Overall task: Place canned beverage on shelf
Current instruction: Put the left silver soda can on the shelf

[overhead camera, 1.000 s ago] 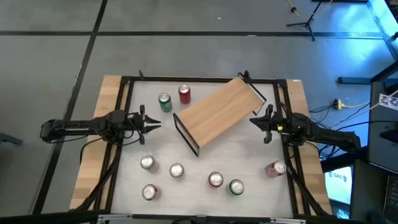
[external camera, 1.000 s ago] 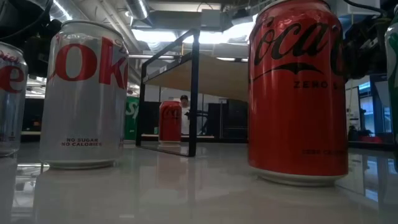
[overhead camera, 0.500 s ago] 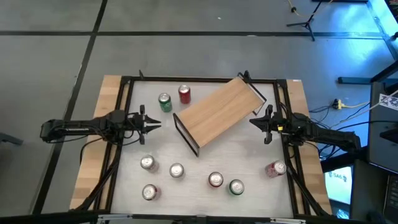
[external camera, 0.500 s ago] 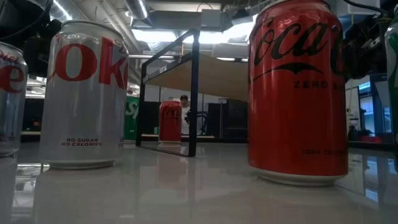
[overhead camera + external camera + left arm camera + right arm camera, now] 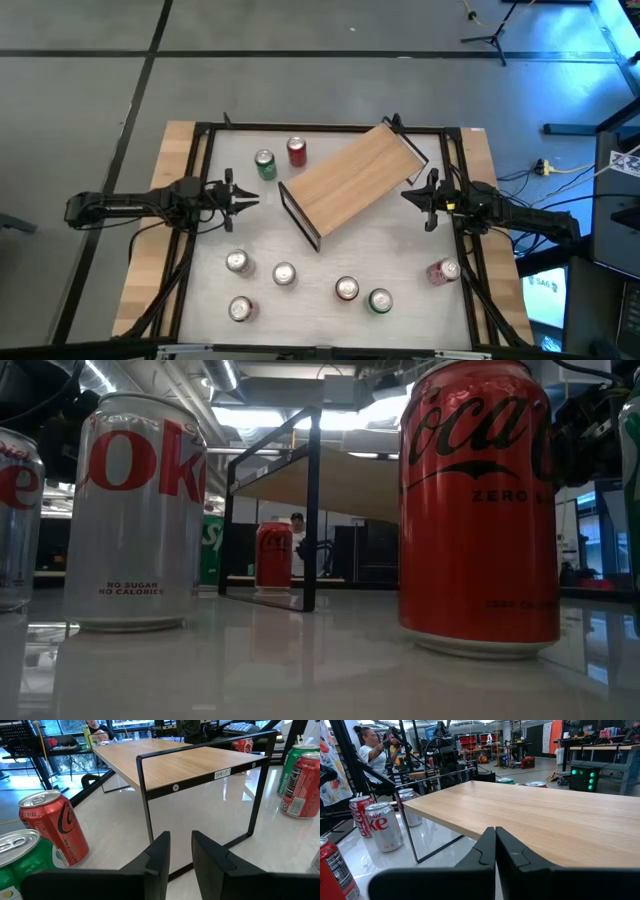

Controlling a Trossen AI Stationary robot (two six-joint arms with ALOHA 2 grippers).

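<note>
Nearest the low camera, on the glossy white counter (image 5: 300,670), stand a silver Diet Coke can (image 5: 135,510), its small print reading "NO SUGAR NO CALORIES", and a red Coca-Cola Zero can (image 5: 480,510). Such cans should be light but rigid, smooth and a little slippery, easily dented if squeezed hard; the likely hold is across the round body at mid height, kept upright. Beyond them the shelf (image 5: 350,180) sits angled at the counter's middle, nothing on it, a small tag on its frame reading "SHELF" (image 5: 222,773). Farther back stand a green Sprite can (image 5: 265,164) and a red can (image 5: 297,151). Left end effector (image 5: 242,197) hovers empty beside the shelf, fingers slightly apart; right end effector (image 5: 412,195) waits opposite, pressed together, empty.
</note>
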